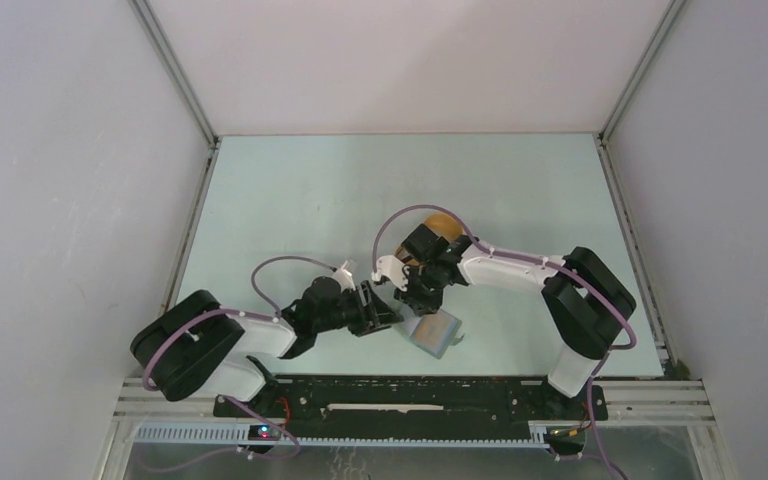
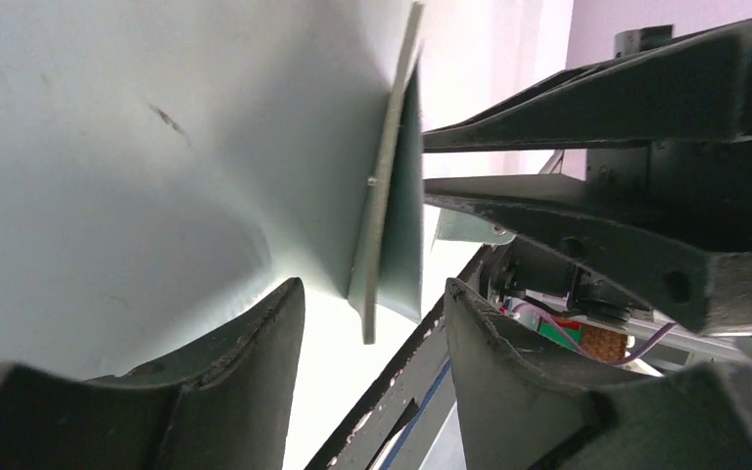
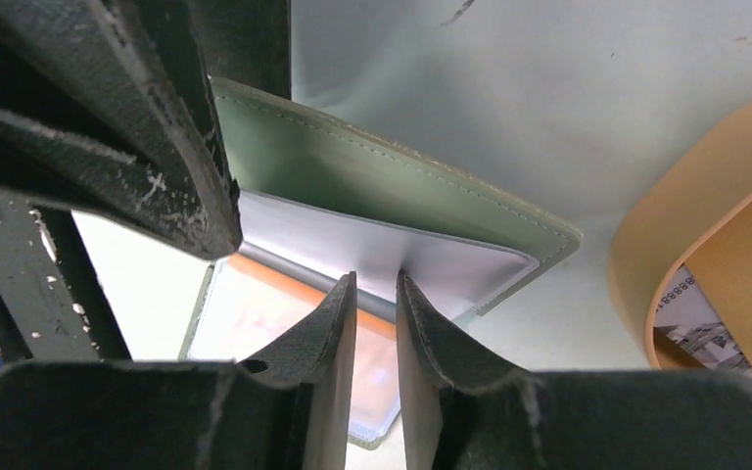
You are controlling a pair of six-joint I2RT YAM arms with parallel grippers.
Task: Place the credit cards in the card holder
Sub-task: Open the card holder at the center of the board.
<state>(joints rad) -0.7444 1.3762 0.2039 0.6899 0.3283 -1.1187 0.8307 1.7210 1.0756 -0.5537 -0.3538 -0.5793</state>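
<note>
Grey-green wallet open, one card going in

Both arms work at the card holder (image 1: 432, 332) (one flap lifted). The left gripper (image 2: 372, 289) stands apart at that flap's edge. The right gripper (image 3: 375, 279), nearly together, meets a whitish card (image 3: 450, 255) lying inside the holder; pinching or pushing, I cannot tell. Next move, I judge: slide it home squarely. Beyond the holder, the orange tray (image 3: 641, 230) is cut off.

- The left gripper (image 2: 372, 294) shows its two dark fingers apart at the bottom.
- The card holder (image 2: 404, 235) stands upright, seen edge-on, with its lower edge between these fingers.
- The right gripper (image 2: 425, 166) reaches the card holder from the right.
- The pale table (image 2: 108, 196) carries a small dark mark (image 2: 168, 119).
</note>
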